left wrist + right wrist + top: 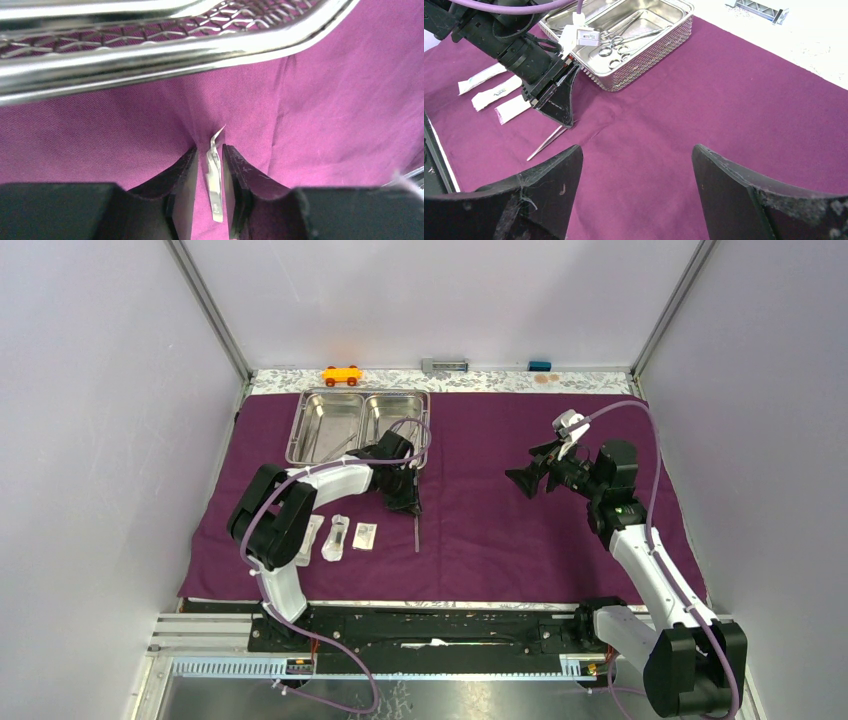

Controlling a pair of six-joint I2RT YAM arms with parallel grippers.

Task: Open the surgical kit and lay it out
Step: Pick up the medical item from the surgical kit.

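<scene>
Gap of a narrow sort at the left gripper [209, 150]: jaws parted only a little, astride the thin tweezers [215, 182], with a sliver of fabric showing on one side of the steel and next to none on the other. Cannot tell whether the closer finger touches it. Lies flat on the purple cloth [520, 540], bent tip toward the tray, long shank running back toward the near edge.

Just beyond the fingertips, the rounded rim of the steel tray [644, 65], close to the black fingers but apart from them; little room on that side. In the compartment nearer the right arm, ring-handled forceps [616, 47]. Left of the tweezers, three small sealed packets [335, 537] in a row on the cloth, apart from one another, the leftmost partly hidden by the left arm.

Right gripper [636, 195] spread wide, pinching nothing, held above bare cloth well to the right of the tray and pointed toward the left arm. Broad open stretch of cloth between the two arms and on toward the right edge.

Far edge of the cloth short of the back wall, with a pale patterned strip of table [500, 381] beyond it; on that strip an orange toy car [341, 374], behind the tray's left half. Side walls close along both side edges of the cloth.
</scene>
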